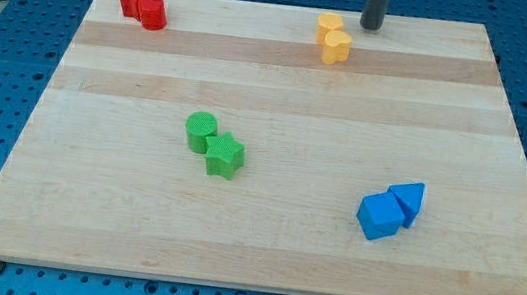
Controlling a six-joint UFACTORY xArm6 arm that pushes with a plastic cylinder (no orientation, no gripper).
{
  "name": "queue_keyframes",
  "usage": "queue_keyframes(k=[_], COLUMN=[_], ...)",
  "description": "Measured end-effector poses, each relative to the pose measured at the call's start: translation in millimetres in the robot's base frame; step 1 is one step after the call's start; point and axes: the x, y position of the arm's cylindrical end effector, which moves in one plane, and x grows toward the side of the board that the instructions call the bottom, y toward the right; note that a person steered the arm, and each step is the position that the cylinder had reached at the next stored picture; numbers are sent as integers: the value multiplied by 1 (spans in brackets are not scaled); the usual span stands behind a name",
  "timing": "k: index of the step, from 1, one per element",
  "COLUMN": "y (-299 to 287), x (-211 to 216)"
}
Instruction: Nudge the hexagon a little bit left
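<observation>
Two yellow blocks touch near the view's top centre. The yellow hexagon (330, 24) is the upper one and the yellow heart-shaped block (336, 48) sits just below it. My tip (372, 27) is on the board just to the right of the hexagon, level with it and a small gap away from it. The dark rod rises out of the view's top.
Two red blocks (143, 7) touch at the wooden board's (251, 247) top left corner. A green cylinder (201, 131) and a green star (225, 155) touch left of centre. A blue cube (380, 217) and a blue triangle (407, 199) touch at the lower right.
</observation>
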Motion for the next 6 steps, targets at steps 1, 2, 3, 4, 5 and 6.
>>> queue_keyframes(k=[1,2,3,4,5,6], y=[-7,-36,-59,-59,-38,-17], x=[5,5,7,8,25,30])
